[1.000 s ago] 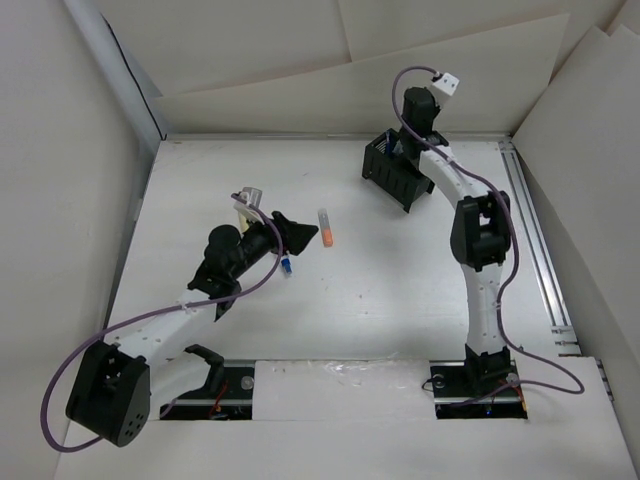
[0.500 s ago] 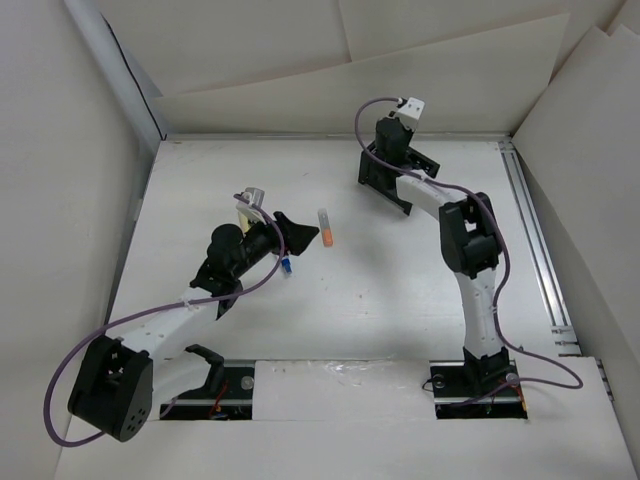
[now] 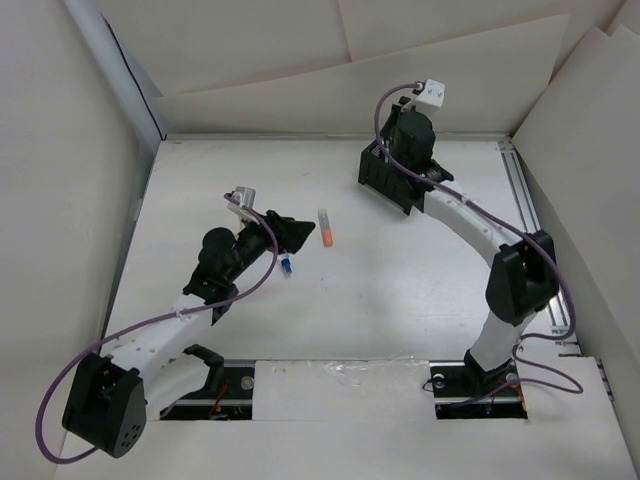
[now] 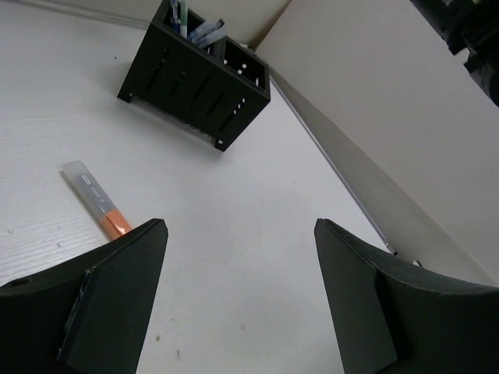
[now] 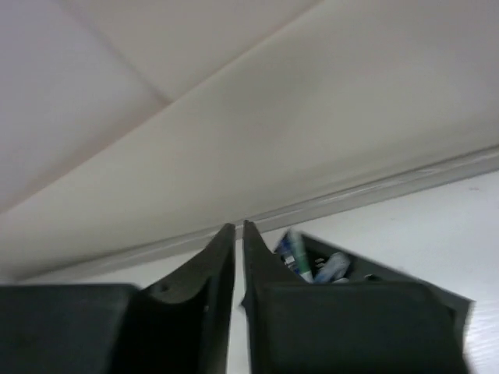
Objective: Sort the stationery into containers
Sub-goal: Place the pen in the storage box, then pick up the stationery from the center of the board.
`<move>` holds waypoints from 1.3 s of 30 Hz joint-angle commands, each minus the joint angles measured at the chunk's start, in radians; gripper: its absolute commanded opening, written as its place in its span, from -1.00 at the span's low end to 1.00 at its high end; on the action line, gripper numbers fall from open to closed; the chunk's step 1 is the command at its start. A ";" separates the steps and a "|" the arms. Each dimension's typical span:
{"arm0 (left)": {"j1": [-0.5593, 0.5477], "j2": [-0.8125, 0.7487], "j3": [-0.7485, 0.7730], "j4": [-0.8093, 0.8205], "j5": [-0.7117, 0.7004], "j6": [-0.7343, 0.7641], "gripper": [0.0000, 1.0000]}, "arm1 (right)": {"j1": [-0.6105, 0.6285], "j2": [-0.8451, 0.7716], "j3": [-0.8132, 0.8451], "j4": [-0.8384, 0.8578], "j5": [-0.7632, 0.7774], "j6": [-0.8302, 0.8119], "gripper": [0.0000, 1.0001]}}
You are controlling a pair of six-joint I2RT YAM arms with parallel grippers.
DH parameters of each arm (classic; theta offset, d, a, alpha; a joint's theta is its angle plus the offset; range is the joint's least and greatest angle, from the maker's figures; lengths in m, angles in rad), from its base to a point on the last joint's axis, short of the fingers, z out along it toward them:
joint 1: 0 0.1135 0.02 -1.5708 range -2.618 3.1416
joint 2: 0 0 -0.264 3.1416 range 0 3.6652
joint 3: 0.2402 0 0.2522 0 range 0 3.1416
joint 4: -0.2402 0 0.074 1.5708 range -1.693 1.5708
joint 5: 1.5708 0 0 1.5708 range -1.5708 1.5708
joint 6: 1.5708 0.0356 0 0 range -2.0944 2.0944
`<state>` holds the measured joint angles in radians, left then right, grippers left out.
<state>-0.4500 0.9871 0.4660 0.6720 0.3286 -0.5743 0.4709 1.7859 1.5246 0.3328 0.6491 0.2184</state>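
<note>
Hovering wide open, empty, left gripper (image 4: 238, 300) near grey marker with orange end (image 4: 97, 199); right gripper (image 5: 238, 234) nearly closed, empty, above black slotted desk organiser (image 3: 385, 178).

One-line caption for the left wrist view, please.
Open left gripper above the table, a grey marker lying ahead, black organiser beyond.

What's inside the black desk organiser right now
In the left wrist view, the black organiser holds several pens and markers standing in its far-left compartment, blue and pale ones. The neighbouring compartment looks empty at its rim; the slotted walls hide the lower parts and the floor.
</note>
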 commanded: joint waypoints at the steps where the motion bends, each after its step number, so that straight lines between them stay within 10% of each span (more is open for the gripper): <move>1: -0.003 -0.064 -0.015 0.046 -0.045 -0.001 0.46 | 0.050 -0.032 -0.073 -0.130 -0.247 0.065 -0.81; 21: -0.003 -0.409 -0.109 -0.187 -0.562 -0.125 0.46 | 0.333 0.198 -0.023 -0.364 -0.371 0.143 -1.00; 31: -0.003 -0.521 -0.141 -0.196 -0.617 -0.134 0.43 | 0.351 0.306 0.094 -0.436 -0.555 0.136 0.35; 39: -0.003 -0.573 -0.181 -0.178 -0.628 -0.134 0.43 | 0.380 0.486 0.347 -0.564 -0.585 0.145 0.43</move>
<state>-0.4500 0.4023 0.2962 0.4564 -0.2829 -0.7055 0.8345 2.2406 1.7782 -0.1669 0.0891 0.3595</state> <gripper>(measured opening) 0.719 0.721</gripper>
